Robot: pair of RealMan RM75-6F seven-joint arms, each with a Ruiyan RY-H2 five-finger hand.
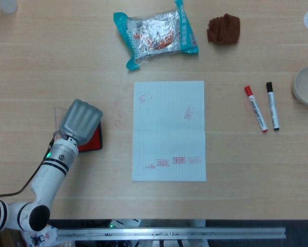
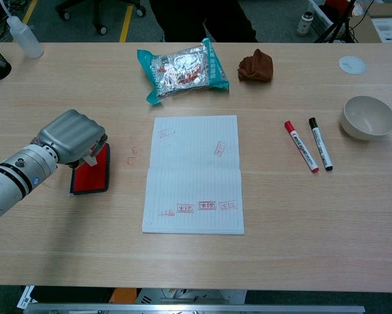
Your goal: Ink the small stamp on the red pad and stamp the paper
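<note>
My left hand (image 1: 80, 121) (image 2: 70, 135) is curled over the far part of the red ink pad (image 1: 94, 139) (image 2: 94, 173), left of the paper. A pale bit of the small stamp (image 2: 89, 159) shows under its fingers in the chest view, held down at the pad's top edge; the head view hides it under the hand. The white lined paper (image 1: 169, 131) (image 2: 194, 173) lies flat at the table's middle, with several red stamp marks along its lower part and two higher up. My right hand is not seen in either view.
A teal snack bag (image 1: 156, 33) and a brown cloth (image 1: 223, 28) lie beyond the paper. A red marker (image 1: 255, 108) and a black marker (image 1: 272, 105) lie to its right, near a white bowl (image 1: 306, 85). A squeeze bottle (image 2: 22, 36) stands far left.
</note>
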